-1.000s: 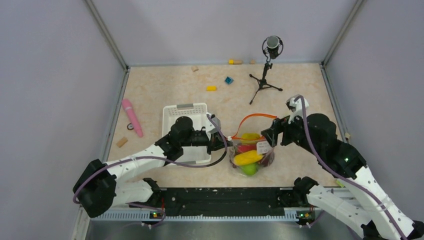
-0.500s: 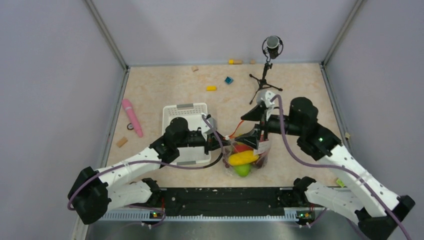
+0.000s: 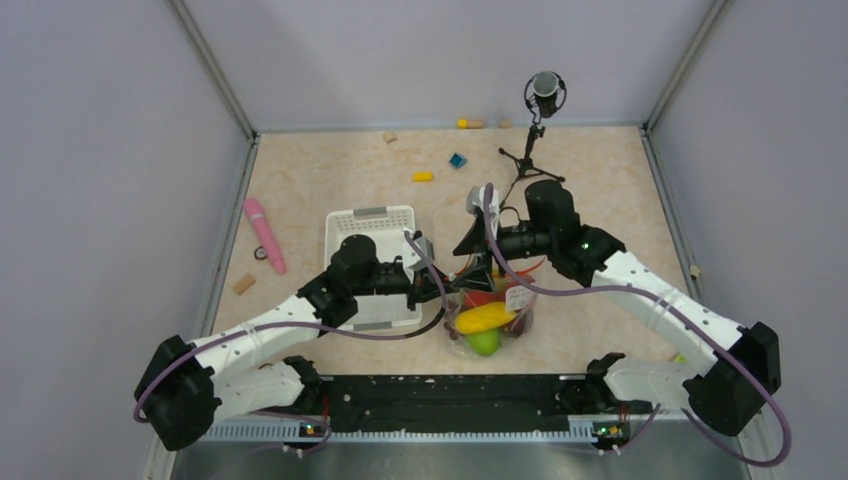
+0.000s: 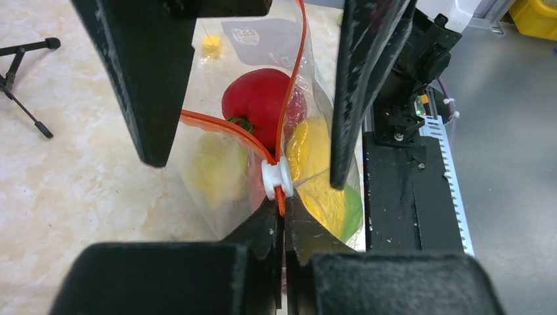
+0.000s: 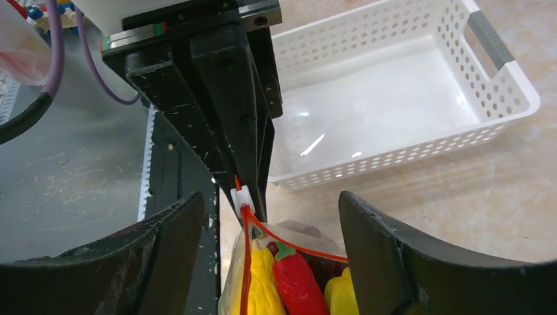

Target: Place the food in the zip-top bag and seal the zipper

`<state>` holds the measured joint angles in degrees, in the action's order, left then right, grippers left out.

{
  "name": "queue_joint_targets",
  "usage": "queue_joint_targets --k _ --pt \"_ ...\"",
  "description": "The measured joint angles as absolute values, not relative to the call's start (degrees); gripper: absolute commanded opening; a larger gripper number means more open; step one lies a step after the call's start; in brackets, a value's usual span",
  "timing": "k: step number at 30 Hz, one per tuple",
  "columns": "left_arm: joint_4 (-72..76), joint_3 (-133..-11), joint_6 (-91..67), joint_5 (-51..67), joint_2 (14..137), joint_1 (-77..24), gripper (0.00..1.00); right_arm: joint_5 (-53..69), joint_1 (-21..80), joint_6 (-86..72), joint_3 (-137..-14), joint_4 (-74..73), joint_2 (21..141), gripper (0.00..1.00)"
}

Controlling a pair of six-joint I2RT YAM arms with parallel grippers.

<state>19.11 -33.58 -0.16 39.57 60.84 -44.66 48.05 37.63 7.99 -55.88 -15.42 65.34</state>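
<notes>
We're hunting for writing and nothing comes through: the white label [image 3: 517, 297] on the zip-top bag [image 3: 490, 312], just below frame centre, carries print too small to read.

Zip-top bag [image 4: 210, 164]: clear, white label [image 3: 521, 296]. Zipper [image 4: 289, 79]: orange-red, slider [image 4: 272, 178] white. Inside: red fruit [image 4: 259, 98] with green stem, yellow pieces [image 3: 485, 317], green fruit [image 3: 487, 342], red chili [image 5: 295, 285] with green cap. Basket [image 5: 420, 147]: white, dot-perforated walls, grey handle. Table [image 3: 330, 170]: beige, marbled. Stick [image 3: 264, 233]: pink. Yellow block [image 3: 423, 177], blue block [image 3: 458, 160].
</notes>
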Motion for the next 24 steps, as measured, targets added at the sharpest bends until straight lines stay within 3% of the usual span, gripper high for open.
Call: queue_joint_targets --k 6,11,16,20,24 --pt "18.5 -33.6 0.5 39.4 60.8 -44.7 0.00 48.1 38.9 8.9 -58.0 -16.3 69.6 0.61" --pt "18.0 -33.6 0.9 39.2 60.8 -44.7 0.00 48.1 40.1 9.6 -58.3 -17.0 70.2 0.45" --pt "17.0 -33.6 1.3 38.1 60.8 -44.5 0.00 48.2 41.1 10.4 -59.0 -18.4 70.7 0.24" --pt "16.1 -33.6 1.4 37.6 60.8 -44.3 0.00 48.1 41.5 11.3 -59.5 -19.6 71.0 0.00" --pt "16.2 -33.6 1.4 37.5 60.8 -44.3 0.00 47.6 41.5 11.6 -59.9 -20.4 71.0 0.00"
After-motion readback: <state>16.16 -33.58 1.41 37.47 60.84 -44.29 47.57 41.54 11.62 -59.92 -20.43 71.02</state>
